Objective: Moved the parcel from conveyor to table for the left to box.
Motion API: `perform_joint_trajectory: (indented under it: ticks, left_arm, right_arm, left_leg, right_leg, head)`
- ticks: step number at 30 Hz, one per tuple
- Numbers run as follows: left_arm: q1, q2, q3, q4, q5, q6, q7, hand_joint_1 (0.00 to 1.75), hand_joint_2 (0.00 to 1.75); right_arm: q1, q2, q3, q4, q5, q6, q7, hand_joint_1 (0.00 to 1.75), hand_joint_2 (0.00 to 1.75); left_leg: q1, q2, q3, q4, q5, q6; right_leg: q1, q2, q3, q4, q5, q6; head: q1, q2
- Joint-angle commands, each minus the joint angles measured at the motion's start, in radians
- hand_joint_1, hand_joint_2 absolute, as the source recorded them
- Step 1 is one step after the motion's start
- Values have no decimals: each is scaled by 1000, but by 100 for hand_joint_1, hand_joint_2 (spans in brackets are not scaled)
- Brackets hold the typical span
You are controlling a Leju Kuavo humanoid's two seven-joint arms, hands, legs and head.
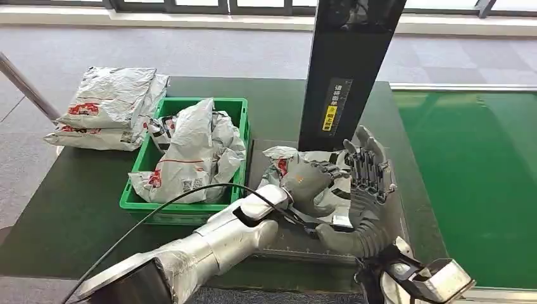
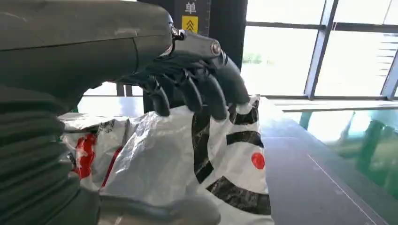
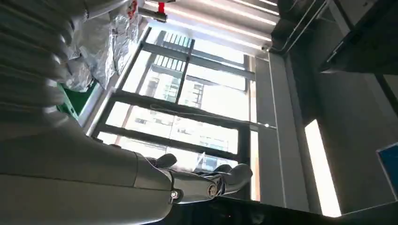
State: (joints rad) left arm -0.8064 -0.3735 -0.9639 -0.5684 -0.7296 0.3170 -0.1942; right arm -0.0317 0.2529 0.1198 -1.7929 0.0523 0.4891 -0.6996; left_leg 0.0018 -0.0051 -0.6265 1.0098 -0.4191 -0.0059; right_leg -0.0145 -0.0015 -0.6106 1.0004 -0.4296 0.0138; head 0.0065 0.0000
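Note:
A crumpled silvery parcel with red and black print lies on a grey plate at the foot of a black post. My left hand grips it. In the left wrist view the dark fingers curl over the parcel's top edge and the thumb lies under it. My right hand stands just to the right of the parcel, palm toward it, fingers straight and apart, holding nothing. The right wrist view shows that hand stretched out against the windows.
A green box with several parcels in it stands left of the plate. More parcels are stacked at the table's far left. The black post rises behind my hands. The green conveyor runs along the right.

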Motion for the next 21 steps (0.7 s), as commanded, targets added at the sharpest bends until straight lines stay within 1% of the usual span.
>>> perform_joint_trajectory:
  ticks: [1, 4, 5, 7, 10, 13, 15, 17, 18, 20, 21]
  left_arm:
    - [15, 24, 111, 39, -68, -51, 23, 0, 175]
    - [8, 24, 155, 89, -61, 58, 30, 0, 175]
    - [2, 24, 173, 128, -80, 154, 16, 0, 175]
    - [2, 24, 173, 128, -80, 154, 16, 0, 175]
    - [2, 24, 173, 128, -80, 154, 16, 0, 175]
    - [2, 24, 173, 128, -80, 154, 16, 0, 175]
    - [1, 24, 204, 181, -77, 181, 20, 0, 175]
    - [-9, 24, 217, 263, -88, 126, 29, 0, 175]
    - [-8, 24, 219, 278, -92, 116, 33, 0, 175]
    - [-15, 24, 217, 315, -89, -31, 82, 0, 175]
    - [-16, 24, 216, 327, -92, -73, 107, 0, 175]
  right_arm:
    - [-71, -31, 52, 96, 1, 9, 1, 0, 175]
    - [-90, -27, 53, 123, 0, 16, 1, 0, 175]
    - [-93, -26, 58, 132, 1, 19, 1, 0, 175]
    - [-93, -26, 58, 132, 1, 19, 1, 0, 175]
    - [-93, -26, 58, 132, 1, 19, 1, 0, 175]
    - [-93, -26, 58, 132, 1, 19, 1, 0, 175]
    - [-78, -29, 74, 123, 8, 20, 1, 0, 175]
    - [-58, -37, 98, 102, 23, -6, 1, 0, 175]
    - [-51, -41, 106, 93, 23, -11, 1, 0, 175]
    - [-41, -52, 118, 77, 25, -27, 1, 0, 175]
    - [-34, -58, 123, 68, 23, -30, 1, 0, 175]
  left_leg:
    - [1, 6, 6, -3, -2, -1]
    - [1, 5, 4, -1, -2, 0]
    - [1, 7, 5, -2, -2, 0]
    - [0, 4, 2, -1, -1, 0]
    - [1, 5, 5, -2, -2, 0]
    - [1, 3, 3, -1, -1, 0]
    - [1, 3, 2, -1, -1, 0]
    - [1, 5, 6, -4, -2, 0]
    - [1, 5, 5, -2, -2, 0]
    - [1, 5, 5, -3, -2, 0]
    - [1, 5, 6, -4, -2, -1]
  right_leg:
    - [1, 5, 5, -4, 0, -1]
    - [1, 5, 2, -2, 0, 0]
    - [1, 6, 3, -3, 0, -1]
    - [0, 4, 1, -1, 0, 0]
    - [1, 5, 4, -3, 0, -1]
    - [1, 3, 2, -2, 0, 0]
    - [1, 3, 2, -1, -1, 0]
    - [1, 4, 5, -4, 0, -1]
    - [1, 4, 4, -3, 0, -1]
    - [1, 4, 5, -4, -1, -1]
    - [1, 4, 5, -4, -1, -2]
  head:
    - [0, 0]
    - [0, 0]
    - [0, 0]
    - [0, 0]
    - [0, 0]
    - [0, 0]
    - [0, 0]
    - [0, 0]
    - [0, 0]
    - [0, 0]
    - [0, 0]
